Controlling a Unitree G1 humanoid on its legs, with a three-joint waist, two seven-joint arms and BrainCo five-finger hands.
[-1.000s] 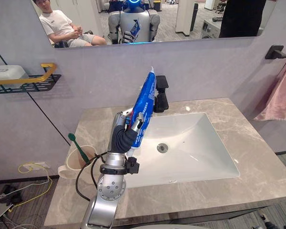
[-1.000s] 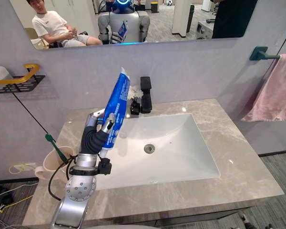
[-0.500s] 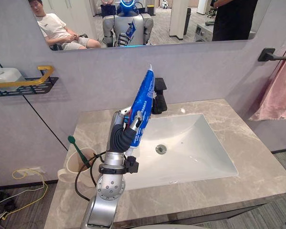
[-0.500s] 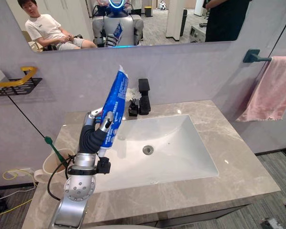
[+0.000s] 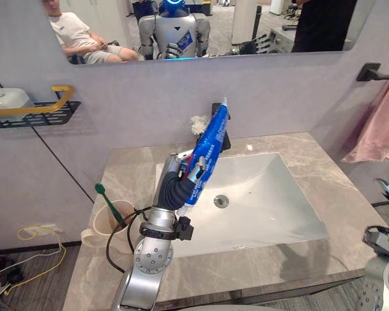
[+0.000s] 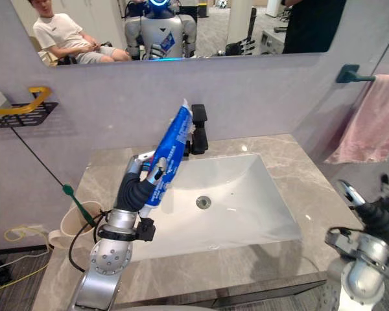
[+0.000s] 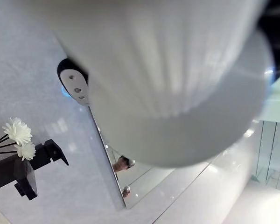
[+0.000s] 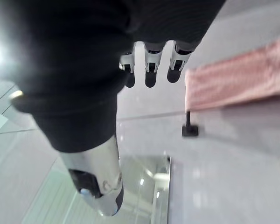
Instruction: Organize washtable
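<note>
- Far left, one black wall shelf (image 5: 35,116) with a yellow rail carries one white box (image 5: 6,98), cut off at the edge.
- On the stone counter (image 5: 126,168) stands one beige cup (image 5: 113,219) with one green toothbrush (image 5: 107,201) leaning out of it; the brush's lower end is hidden inside.
- Next, the left hand (image 5: 177,189) is up above the sink's left rim, its fingers clamped round the lower end of one blue toothpaste tube (image 5: 211,146), which tilts up and to the right.
- In the left wrist view a pale rounded shape sits too close to make out.
- Behind the tube, two white flowers (image 7: 17,137) and one black tap (image 6: 200,137), partly covered.
- One white sink (image 5: 272,201), drain in the middle.
- Lower right, the right hand (image 6: 384,217) hangs past the counter's edge, its fingers (image 8: 150,70) loose and apart, holding nothing.
- Far right, one pink towel (image 6: 368,126) hangs on the wall, cut off at the edge.
</note>
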